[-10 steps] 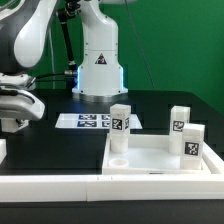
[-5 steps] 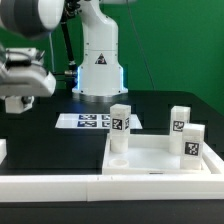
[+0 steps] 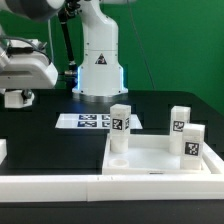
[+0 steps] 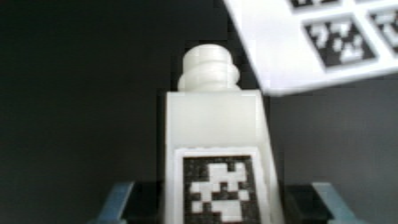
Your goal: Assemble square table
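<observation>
At the exterior view's left, the gripper (image 3: 17, 97) is seen raised above the black table (image 3: 60, 145). In the wrist view a leg (image 4: 214, 140) is gripped between the partly closed fingers (image 4: 121, 200), its long axis running out from the jaws, threaded tip outermost, tag toward the camera. No writing is legible on the marker board (image 3: 88, 121). Three legs (image 3: 119, 133) (image 3: 179, 121) (image 3: 192, 147) are stood upright in the panel (image 3: 150, 166), at the right

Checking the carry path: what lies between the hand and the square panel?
The marker board lies between hand and square panel, in the exterior view.
</observation>
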Robot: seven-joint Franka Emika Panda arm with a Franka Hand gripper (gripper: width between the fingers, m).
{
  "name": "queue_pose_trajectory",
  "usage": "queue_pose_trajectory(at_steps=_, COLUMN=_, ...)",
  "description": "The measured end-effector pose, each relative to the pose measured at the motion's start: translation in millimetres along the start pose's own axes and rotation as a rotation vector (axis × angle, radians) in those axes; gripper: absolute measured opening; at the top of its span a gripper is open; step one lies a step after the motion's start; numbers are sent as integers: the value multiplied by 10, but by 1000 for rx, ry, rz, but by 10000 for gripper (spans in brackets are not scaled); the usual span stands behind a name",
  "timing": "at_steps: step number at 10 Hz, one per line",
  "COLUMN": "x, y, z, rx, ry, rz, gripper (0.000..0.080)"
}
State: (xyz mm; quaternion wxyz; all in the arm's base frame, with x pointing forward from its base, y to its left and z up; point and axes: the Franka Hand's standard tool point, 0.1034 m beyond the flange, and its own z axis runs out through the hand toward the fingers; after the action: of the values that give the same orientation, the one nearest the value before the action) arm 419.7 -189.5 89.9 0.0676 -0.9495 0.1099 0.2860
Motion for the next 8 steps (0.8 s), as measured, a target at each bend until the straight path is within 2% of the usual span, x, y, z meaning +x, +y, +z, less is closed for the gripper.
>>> queue_pose_trajectory(at_steps=3, x=234, y=-518, z=-474, rx=-58, ry=197, rz=-34, gripper=287)
queue_pose_trajectory(at_steps=4, x=286, y=-589, z=-588, rx=-65, ry=283, rz=-57, gripper=287)
queue_pose_trajectory(at_steps=6, x=284, y=-523, z=-519, rx=-68, ry=385, rz=-51, gripper=287)
queue_pose_trajectory(at_steps=8, x=327, y=-535, z=-545, rx=-84, ry=496, rz=-46, gripper=287)
